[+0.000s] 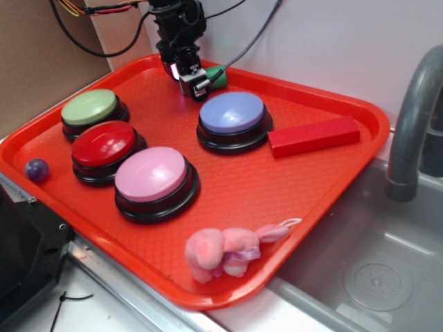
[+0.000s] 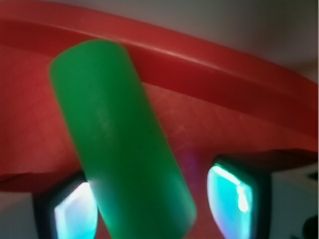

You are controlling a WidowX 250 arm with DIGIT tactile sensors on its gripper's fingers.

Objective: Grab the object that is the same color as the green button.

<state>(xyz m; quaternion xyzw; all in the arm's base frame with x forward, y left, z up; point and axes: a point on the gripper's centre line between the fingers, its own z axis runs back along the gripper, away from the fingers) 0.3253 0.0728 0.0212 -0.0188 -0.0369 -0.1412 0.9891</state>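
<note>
The object, a smooth green cylinder, lies on the red tray close to its back rim. In the wrist view the cylinder runs slanted between my two fingers. My gripper is down at the tray around it and open. The left pad sits right beside the cylinder, while a gap of tray shows between it and the right pad. The pale green button stands at the tray's left, well away from the gripper.
On the tray there are also a blue button just in front of the gripper, a red button, a pink button, a long red block, a purple ball and a pink plush toy. A faucet and sink lie to the right.
</note>
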